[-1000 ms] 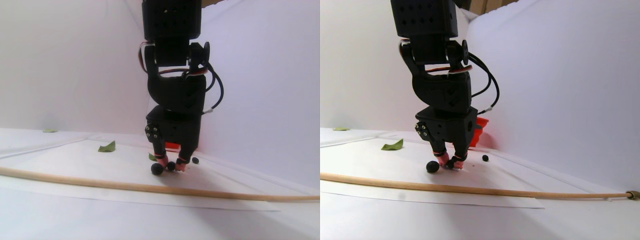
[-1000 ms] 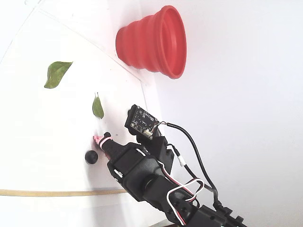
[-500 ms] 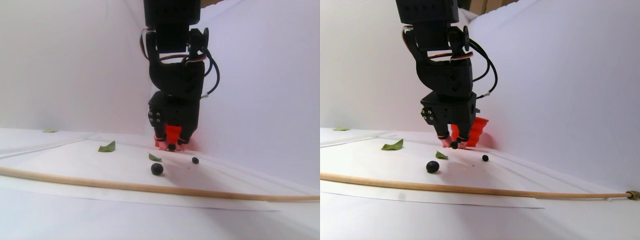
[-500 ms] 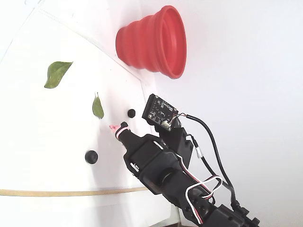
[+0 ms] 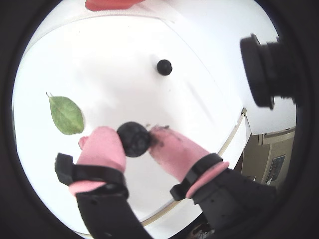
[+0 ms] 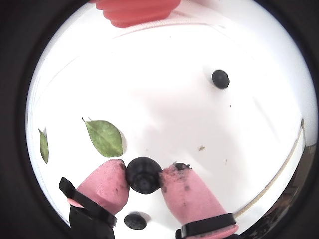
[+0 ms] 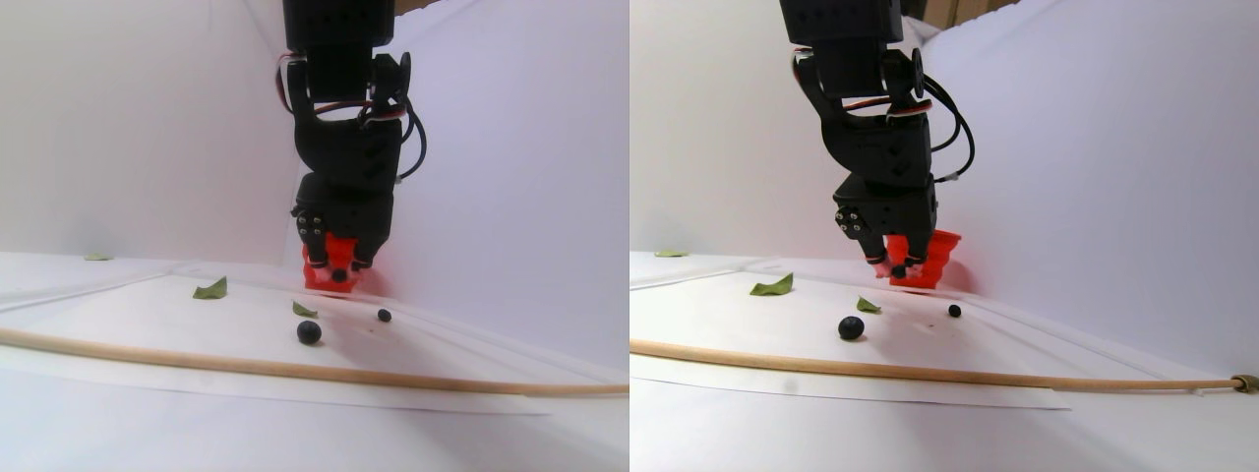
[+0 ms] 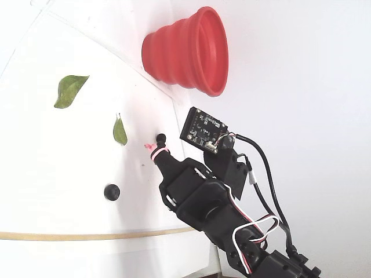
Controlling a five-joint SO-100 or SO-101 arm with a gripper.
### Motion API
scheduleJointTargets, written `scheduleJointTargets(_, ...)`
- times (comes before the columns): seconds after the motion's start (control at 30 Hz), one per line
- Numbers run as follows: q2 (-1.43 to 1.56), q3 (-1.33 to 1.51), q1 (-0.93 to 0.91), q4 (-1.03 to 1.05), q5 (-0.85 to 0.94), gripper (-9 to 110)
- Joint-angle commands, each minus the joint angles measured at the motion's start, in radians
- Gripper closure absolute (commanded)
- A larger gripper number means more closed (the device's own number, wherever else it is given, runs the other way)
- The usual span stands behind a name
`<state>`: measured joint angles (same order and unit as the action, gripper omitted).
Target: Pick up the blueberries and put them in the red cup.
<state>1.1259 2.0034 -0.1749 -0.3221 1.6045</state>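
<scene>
A single blueberry (image 5: 133, 139) is pinched between the two pink fingertips (image 5: 102, 148) of the gripper (image 6: 143, 178), held at its sides so that its dark round face shows in the gap in both wrist views. In the stereo pair view the held berry (image 7: 337, 276) is seen lifted clear of the white sheet (image 7: 197, 324), hanging under the black arm (image 7: 346, 147) and in front of the lower part of the red cup (image 7: 339, 265).

Two more of the blueberries lie on the sheet. One larger berry (image 7: 309, 332) rests near the wooden stick (image 7: 246, 368) that runs along the sheet's front edge, and a smaller berry (image 7: 384, 316) lies closer to the sheet's far edge, near the cup. In a wrist view the small berry (image 5: 164, 66) is seen well ahead of the fingertips, apart from them; in a wrist view the other berry (image 6: 135, 221) shows low down, below the held one.

The red cup (image 8: 188, 51) stands at the far edge of the sheet, against the white backdrop, its wide rim uppermost in the stereo pair view. Green leaves (image 8: 70, 90) lie scattered on the sheet, one of them (image 6: 104, 137) just beside the fingertip on the left of that wrist view.
</scene>
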Motion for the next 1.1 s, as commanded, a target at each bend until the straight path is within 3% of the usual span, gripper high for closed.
scheduleJointTargets(0.0,0.149,-0.063,-0.043,-0.043,0.029,90)
scheduleJointTargets(1.07,0.106,-0.298,-0.046,-0.046,0.101,90)
